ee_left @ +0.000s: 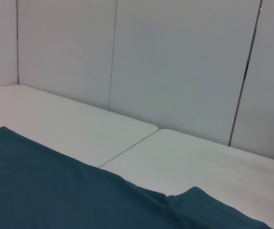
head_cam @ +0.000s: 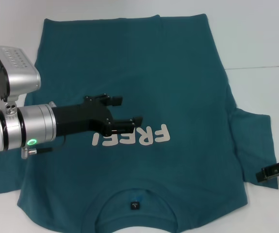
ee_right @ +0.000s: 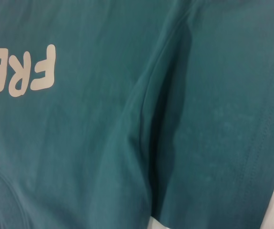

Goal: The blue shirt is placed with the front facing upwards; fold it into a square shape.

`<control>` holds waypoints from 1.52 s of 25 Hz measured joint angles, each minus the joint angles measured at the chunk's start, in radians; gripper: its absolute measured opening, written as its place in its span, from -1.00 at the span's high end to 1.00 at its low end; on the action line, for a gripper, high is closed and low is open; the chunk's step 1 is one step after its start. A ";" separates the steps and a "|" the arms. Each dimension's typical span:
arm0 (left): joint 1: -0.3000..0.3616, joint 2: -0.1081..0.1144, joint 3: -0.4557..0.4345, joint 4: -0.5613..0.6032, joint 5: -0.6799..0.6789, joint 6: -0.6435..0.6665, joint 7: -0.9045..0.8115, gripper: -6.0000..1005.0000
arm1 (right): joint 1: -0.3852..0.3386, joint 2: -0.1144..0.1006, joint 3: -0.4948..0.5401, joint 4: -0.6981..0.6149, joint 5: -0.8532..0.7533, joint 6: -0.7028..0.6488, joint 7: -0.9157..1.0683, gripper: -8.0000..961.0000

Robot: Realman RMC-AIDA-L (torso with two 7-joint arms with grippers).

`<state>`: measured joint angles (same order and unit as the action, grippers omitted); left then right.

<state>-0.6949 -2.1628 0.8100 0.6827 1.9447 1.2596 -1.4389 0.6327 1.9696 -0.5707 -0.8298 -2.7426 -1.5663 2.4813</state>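
My left jaws (head_cam: 117, 110) hung parted and empty above the chest lettering of the blue shirt (head_cam: 178, 77), which lay face up on the white counter (head_cam: 265, 43), collar near me. My right jaws (head_cam: 275, 172) sat by the right sleeve's edge; they were parted. I judged a clean fold needed both sleeves tucked inward first, edges kept straight.

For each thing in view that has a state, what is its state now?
blue shirt: spread flat, front up, not folded yet.
right sleeve: lying out flat, unfolded.
left gripper: open, empty, above the chest lettering.
right gripper: at the right sleeve edge.
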 joint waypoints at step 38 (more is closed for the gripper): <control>-0.008 0.002 -0.002 -0.001 0.000 0.000 0.003 -0.74 | 0.030 -0.006 -0.003 0.051 0.023 0.031 -0.002 -0.92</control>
<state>-0.7027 -2.1607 0.8080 0.6817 1.9451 1.2594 -1.4358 0.6623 1.9638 -0.5733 -0.7783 -2.7193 -1.5348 2.4789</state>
